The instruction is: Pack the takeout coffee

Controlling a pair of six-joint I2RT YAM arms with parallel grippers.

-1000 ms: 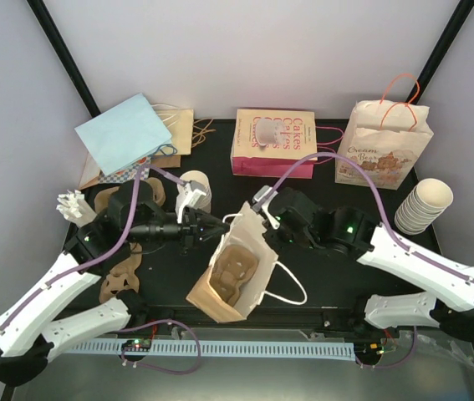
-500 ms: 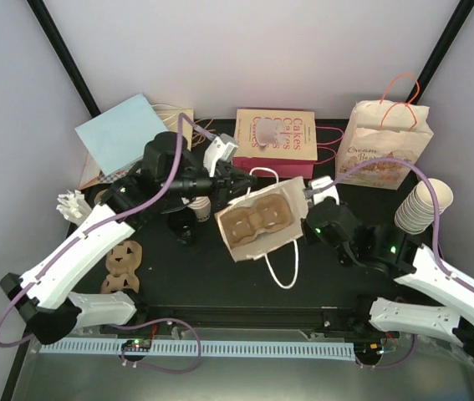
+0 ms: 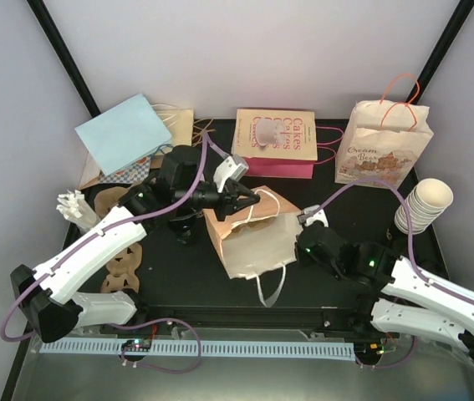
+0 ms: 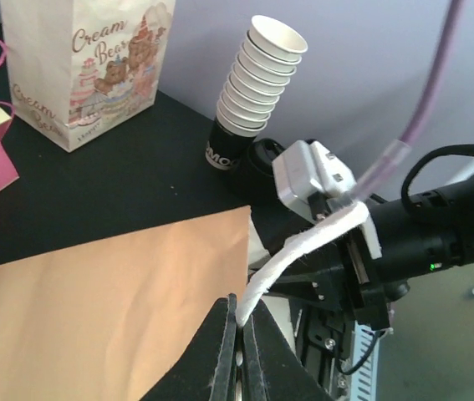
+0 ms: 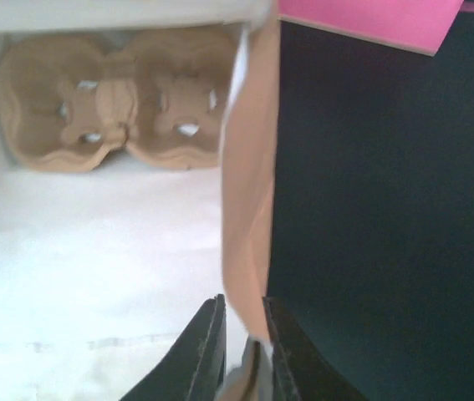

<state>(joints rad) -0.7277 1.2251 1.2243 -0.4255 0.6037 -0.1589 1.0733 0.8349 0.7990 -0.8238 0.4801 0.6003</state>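
A brown paper bag (image 3: 257, 242) with a white inside is held tipped over the table's middle, its mouth toward my right arm. A brown pulp carrier (image 5: 119, 109) sits deep inside it. My left gripper (image 3: 252, 199) is shut on the bag's white cord handle (image 4: 303, 246), which it holds above the bag's brown side (image 4: 94, 301). My right gripper (image 5: 243, 305) has its narrow jaws around the bag's rim wall (image 5: 249, 192), at the bag's right edge (image 3: 297, 242). The single takeout coffee cup and its black lid are hidden, probably behind my left arm.
At the back stand a pink "Cakes" bag (image 3: 274, 142), a "Cream Bear" bag (image 3: 383, 150) and a light blue bag (image 3: 124, 134). A stack of cream cups (image 3: 425, 205) stands at the right edge. Spare pulp carriers (image 3: 119, 267) lie at the left.
My left gripper has carried the bag by its handle from the front-middle toward the back, turning it. My right arm has drawn back to the right and lower, still at the bag's rim.
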